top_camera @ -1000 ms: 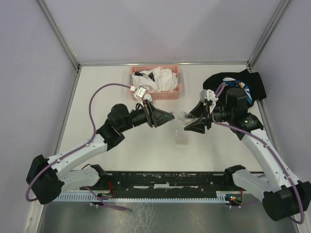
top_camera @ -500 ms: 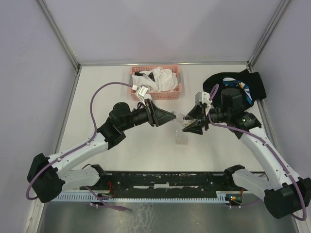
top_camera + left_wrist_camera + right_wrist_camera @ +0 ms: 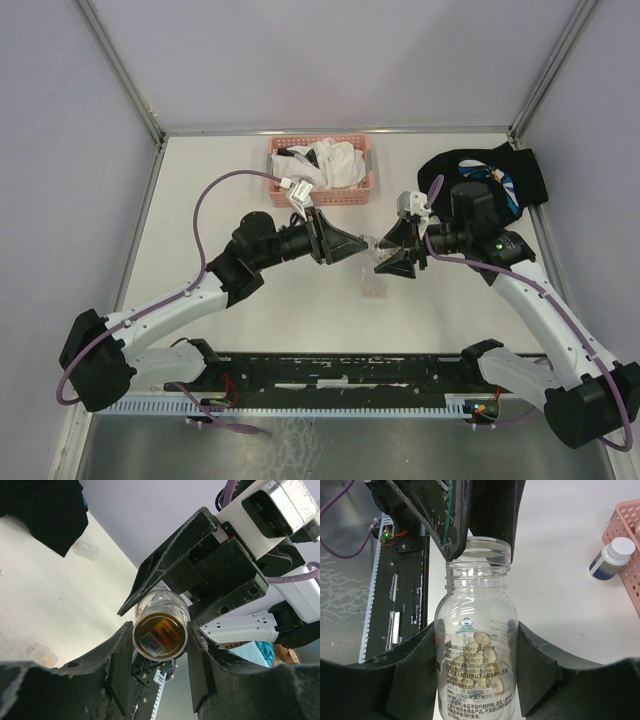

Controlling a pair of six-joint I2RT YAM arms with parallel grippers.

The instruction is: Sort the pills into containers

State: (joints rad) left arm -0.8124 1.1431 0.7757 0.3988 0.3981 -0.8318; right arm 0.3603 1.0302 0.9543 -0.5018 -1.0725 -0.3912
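Pills (image 3: 479,652), pale oval tablets, lie in a clear plastic bottle (image 3: 477,615) above the desk's (image 3: 250,330) middle. The right gripper (image 3: 477,642) clamps its body and the left gripper (image 3: 160,636) its neck. Small clear rectangular box (image 3: 372,284) beneath: contents indistinct; sorting seemingly remains.

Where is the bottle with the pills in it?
Above the table, near the pink basket, the left gripper and right gripper meet. The bottle is held between them. It is see-through with pale pills inside, unlike the white-capped bottle by the basket.
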